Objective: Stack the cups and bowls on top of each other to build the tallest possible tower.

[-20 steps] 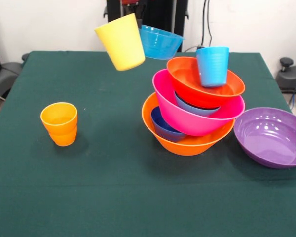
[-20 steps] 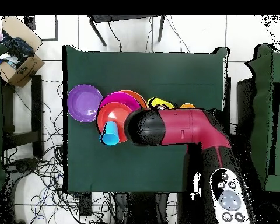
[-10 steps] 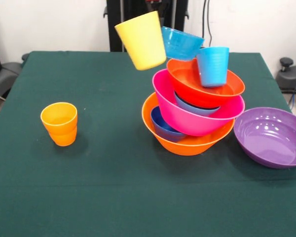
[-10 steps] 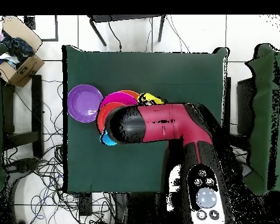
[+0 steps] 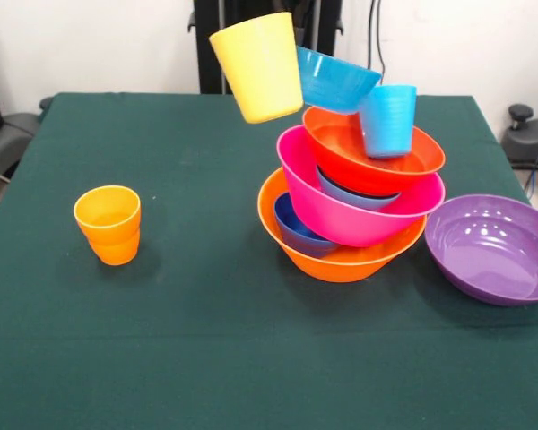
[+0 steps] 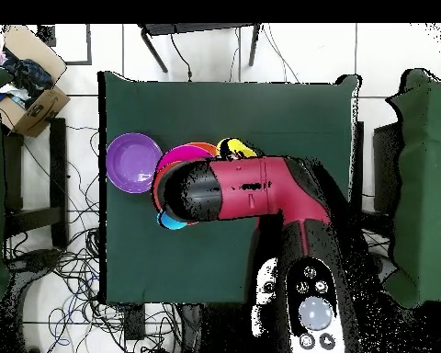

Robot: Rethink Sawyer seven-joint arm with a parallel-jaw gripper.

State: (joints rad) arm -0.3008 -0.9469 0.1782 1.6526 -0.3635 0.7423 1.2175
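Green table (image 5: pixel 206 340), blue cup (image 5: pixel 386 120) in red-orange bowl (image 5: pixel 341 152)

The worktop (image 5: pixel 206 340) is covered in dark green cloth, matt and faintly napped. The wide purple plastic bowl (image 5: pixel 495 248) is glossy, with bright highlights inside. The large pink plastic bowl (image 5: pixel 341 210) and the large orange plastic bowl (image 5: pixel 341 262) shine smoothly. The yellow plastic tumbler (image 5: pixel 257 67) looks satin. The orange plastic cup (image 5: pixel 108 224) has a ridged middle. The red arm shell (image 6: pixel 261 188) is smooth.
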